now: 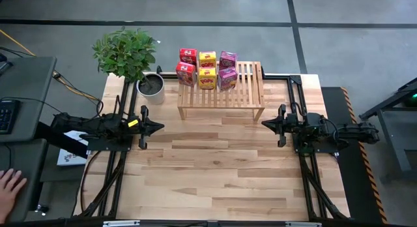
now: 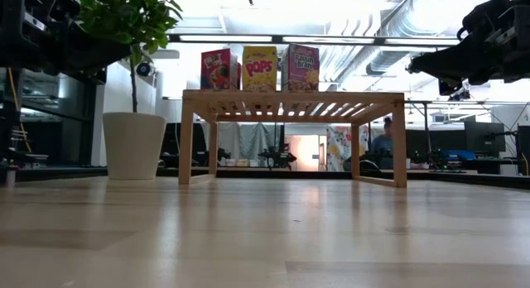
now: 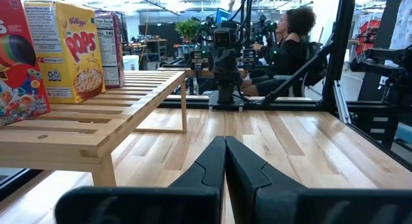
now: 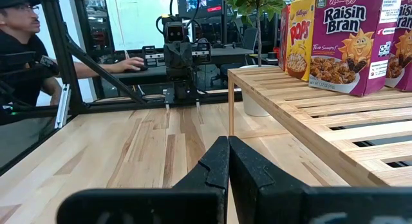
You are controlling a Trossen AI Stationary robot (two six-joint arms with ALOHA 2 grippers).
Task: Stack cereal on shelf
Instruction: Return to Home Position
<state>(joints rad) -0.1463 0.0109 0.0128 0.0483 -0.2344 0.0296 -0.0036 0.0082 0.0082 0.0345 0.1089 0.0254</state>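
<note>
Cardboard cereal boxes (image 1: 207, 77) at the shelf's (image 1: 251, 91) eleven o'clock look light and crushable, so pinch their sides gently; both jaws are clenched, empty.

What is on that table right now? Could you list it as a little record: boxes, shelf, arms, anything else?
cereal boxes: six, all on the shelf, two rows of three
colours: red pair, yellow pair, magenta pair, each pair one behind the other
shelf: light-wood slatted rack, right part bare
left gripper: shut, empty, at the left side of the table
right gripper: shut, empty, at the table's right side
other: potted plant beside the shelf's left end
</note>
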